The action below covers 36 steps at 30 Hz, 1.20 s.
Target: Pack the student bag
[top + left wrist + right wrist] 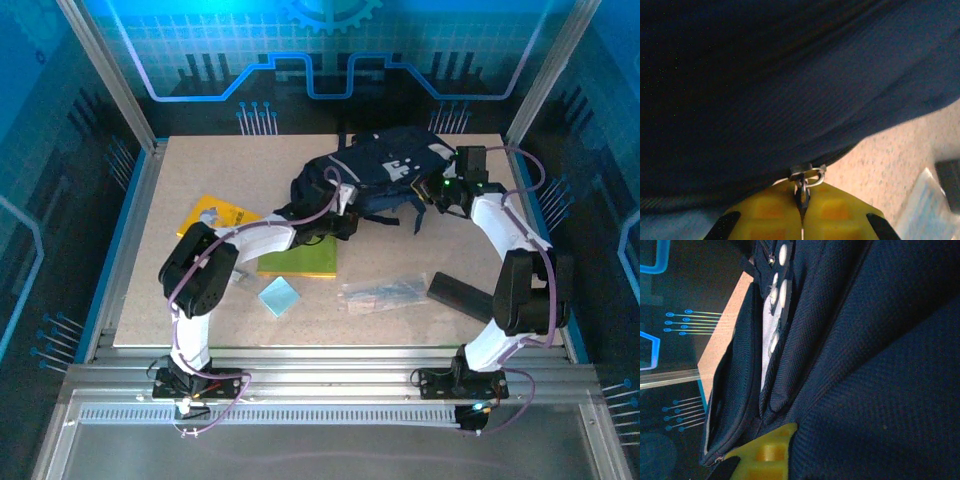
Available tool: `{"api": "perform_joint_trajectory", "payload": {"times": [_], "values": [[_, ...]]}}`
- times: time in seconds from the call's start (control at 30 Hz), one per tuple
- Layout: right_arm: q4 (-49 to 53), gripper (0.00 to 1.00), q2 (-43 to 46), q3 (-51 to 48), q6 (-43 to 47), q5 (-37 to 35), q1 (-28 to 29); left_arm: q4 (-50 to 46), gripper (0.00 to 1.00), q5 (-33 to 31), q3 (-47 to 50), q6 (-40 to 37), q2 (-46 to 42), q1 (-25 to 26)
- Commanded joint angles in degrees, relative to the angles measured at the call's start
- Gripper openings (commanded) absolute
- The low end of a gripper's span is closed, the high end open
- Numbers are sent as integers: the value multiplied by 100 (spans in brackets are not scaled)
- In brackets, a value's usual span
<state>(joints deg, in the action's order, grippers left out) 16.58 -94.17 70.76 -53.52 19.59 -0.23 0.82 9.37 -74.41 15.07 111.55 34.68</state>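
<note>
Centrally, toward the far side of the tabletop (150,300), the student bag (385,160) lies slumped, navy with pale patches; the left tool (338,197) sits at its left end and the right tool (443,192) at its right end. From the left wrist, the yellow fingers (840,212) are pressed together, pinching the metal zipper pull (802,181) at the edge of the dark fabric; speckled board shows just beside it. From the right wrist, one yellow finger (767,450) lies against the navy cloth, that tool closed on a fold of the bag (its other finger is buried under the fabric); an outer pocket (735,390) stands beside it. Nearer the arms lie a yellow packet (213,214); a green book (298,262) partly under the left arm; a pale blue square (279,296); a clear plastic pouch (385,290); and a black case (462,293) by the right arm.
</note>
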Motion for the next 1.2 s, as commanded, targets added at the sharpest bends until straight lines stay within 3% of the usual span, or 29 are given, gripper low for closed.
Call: {"api": "perform_joint_trajectory", "payload": {"times": [0.0, 0.17, 0.37, 0.4, 0.47, 0.53, 0.57, 0.6, 0.83, 0.97, 1.17], "values": [[-190, 0, -172, 351, 659, 22, -233, -1262, 0, 441, -188, 117, -220, -296], [-213, 0, -568, 666, 699, 281, -521, -2109, 0, 536, -301, -92, -302, -659], [85, 1, -1431, 1479, 588, 584, -386, -2264, 0, 915, -566, -9, -416, -245], [163, 7, -1575, 1637, 581, 614, -379, -2257, 0, 938, -665, 34, -402, -119], [564, 52, -1807, 1896, 572, 669, -381, -2117, 0, 1076, -867, 281, -330, 132], [834, 82, -1815, 1898, 613, 632, -375, -1828, 0, 1299, -1042, 659, -221, 257], [932, 96, -1735, 1783, 681, 550, -381, -1680, 0, 1392, -1161, 844, -138, 301], [992, 100, -1627, 1645, 728, 485, -388, -1538, 0, 1468, -1260, 1009, -66, 328], [716, 100, -158, -289, 655, 802, -566, -1094, 0, 1618, -2286, 1480, 545, 515], [79, 100, 563, -1146, 92, 1304, -455, -1295, 0, 1655, -2652, 1442, 826, 641], [-942, 96, 584, -1526, -905, 1100, 127, -1248, 0, 1674, -2364, 1509, 752, 698]]}}
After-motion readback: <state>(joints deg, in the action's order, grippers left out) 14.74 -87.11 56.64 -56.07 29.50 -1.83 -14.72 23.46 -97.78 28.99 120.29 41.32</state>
